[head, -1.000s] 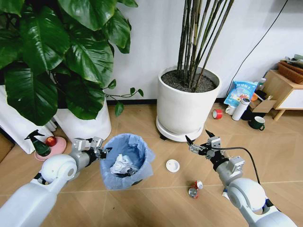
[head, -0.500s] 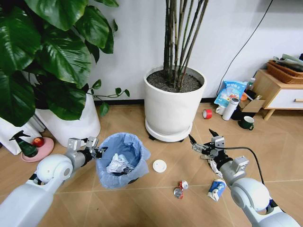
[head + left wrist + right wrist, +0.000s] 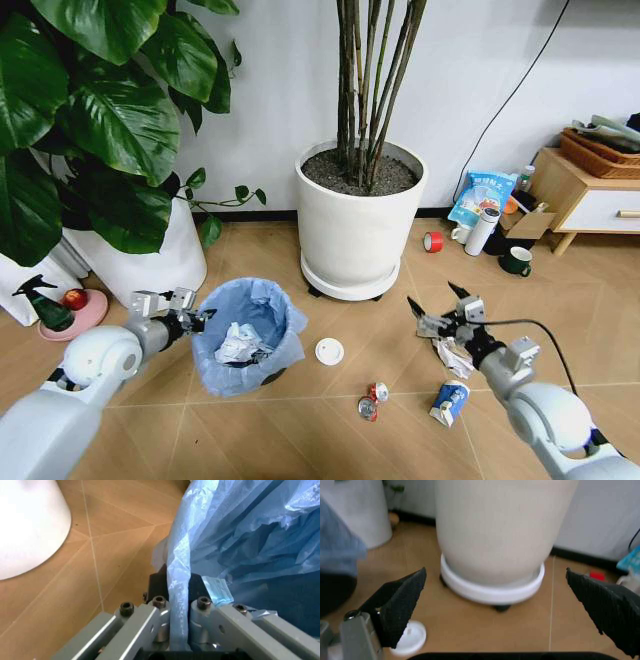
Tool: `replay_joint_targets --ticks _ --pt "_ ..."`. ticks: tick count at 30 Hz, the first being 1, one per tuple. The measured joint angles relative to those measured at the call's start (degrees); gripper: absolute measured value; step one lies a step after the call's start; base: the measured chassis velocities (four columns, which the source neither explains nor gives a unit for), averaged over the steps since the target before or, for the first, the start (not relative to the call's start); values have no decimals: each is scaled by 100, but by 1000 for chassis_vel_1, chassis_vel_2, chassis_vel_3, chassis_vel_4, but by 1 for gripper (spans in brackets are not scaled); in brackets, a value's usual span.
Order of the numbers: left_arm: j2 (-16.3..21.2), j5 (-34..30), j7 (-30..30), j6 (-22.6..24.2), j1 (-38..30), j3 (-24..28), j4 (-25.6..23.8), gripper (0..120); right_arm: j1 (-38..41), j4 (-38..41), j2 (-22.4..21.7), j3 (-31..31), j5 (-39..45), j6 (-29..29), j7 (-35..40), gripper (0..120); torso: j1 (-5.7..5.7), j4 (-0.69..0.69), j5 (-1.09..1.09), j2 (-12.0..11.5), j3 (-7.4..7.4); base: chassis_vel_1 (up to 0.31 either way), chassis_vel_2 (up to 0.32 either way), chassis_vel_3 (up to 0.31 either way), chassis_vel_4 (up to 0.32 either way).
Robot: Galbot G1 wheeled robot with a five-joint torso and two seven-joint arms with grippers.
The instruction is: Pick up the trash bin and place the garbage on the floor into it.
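Light-blue plastic is ruffling over the rim of the trash bin [image 3: 245,335], which is sitting on the wooden floor [image 3: 300,440] in front of the big-leafed plant's white pot [image 3: 140,262], with the left claw [image 3: 186,315] clamped on the left edge of its rim; in the left wrist view the two fingers [image 3: 150,620] are pinching the bag-covered rim [image 3: 179,603] tightly between them. Inside the bin a crumpled white tissue [image 3: 236,343] is lying against the bag lining.

Compared with half a second ago the whole head view is sitting further to the right (the camera has travelled, not the litter), so the bin and the round pot now appear further left and a second crumpled white tissue [image 3: 455,357] is coming into sight on the floor just under the right claw [image 3: 440,307]. That claw is hovering above the floor with its dark fingertips [image 3: 402,596] spread wide and holding nothing, and it is now lying lower and closer to the blue-white wrapper [image 3: 449,400] than before.

Between the bin and the right arm, the white round lid [image 3: 329,351] is lying just beside the bin, and the crushed red-silver can [image 3: 372,397] is lying a little nearer the robot. Behind them the white pot of the cane plant [image 3: 360,225] is standing on its wheeled saucer. Further right, near the wooden cabinet [image 3: 585,195], a red tape roll [image 3: 432,241], a dark green mug [image 3: 516,261] and an upright blue snack bag [image 3: 480,197] are standing against the wall.
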Motion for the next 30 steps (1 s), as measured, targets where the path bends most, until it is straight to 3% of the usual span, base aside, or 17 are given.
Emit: replay_joint_targets --ticks 12,13,14,15,17,18,22,24,27,28,30 --pt "-10 -6 -3 -7 -21 6 -35 0 -119 -355 -34 -349 119 -92 -60 100 0 -1 0 0 0 0 0 0 0" --pt "-46 -5 -20 -9 -28 43 -84 0 -8 -589 -5 -594 182 -315 23 100 -1 2 -11 1 -2 0 0 0 0" --pt "-70 -7 -21 -13 -28 60 -114 0 58 -872 21 -1089 253 -532 158 100 0 0 -6 -1 1 0 0 0 0" --pt "-84 -5 -47 -13 -29 61 -127 0 104 -1015 48 -1422 302 -639 277 100 1 -4 16 -1 2 0 0 0 0" --pt "-97 -4 -55 -16 -29 48 -150 0 165 -1120 70 -1655 300 -670 365 100 0 1 9 0 -1 0 0 0 0" --pt "-114 -11 -50 -16 -25 46 -164 0 205 -1189 102 -1810 250 -656 396 100 0 -3 -10 -1 0 0 0 0 0" --pt "-122 -20 -57 -16 -23 7 -197 0 293 -1221 179 -1987 204 -615 489 100 0 0 9 0 -1 0 0 0 0" --pt "-132 -22 -57 -15 -19 9 -196 0 319 -1226 183 -2022 207 -616 516 100 0 0 -9 -1 0 0 0 0 0" --pt "-136 -22 -56 -16 -26 22 -191 0 334 -1258 179 -2055 214 -633 534 100 0 0 -5 0 0 0 0 0 0" --pt "-139 -21 -57 -15 -41 38 -183 0 335 -1303 179 -2088 216 -652 545 100 0 0 7 0 0 0 0 0 0" --pt "-145 -22 -56 -15 -81 69 -173 0 339 -1374 188 -2120 216 -708 565 100 0 -1 -7 0 0 0 0 0 0"
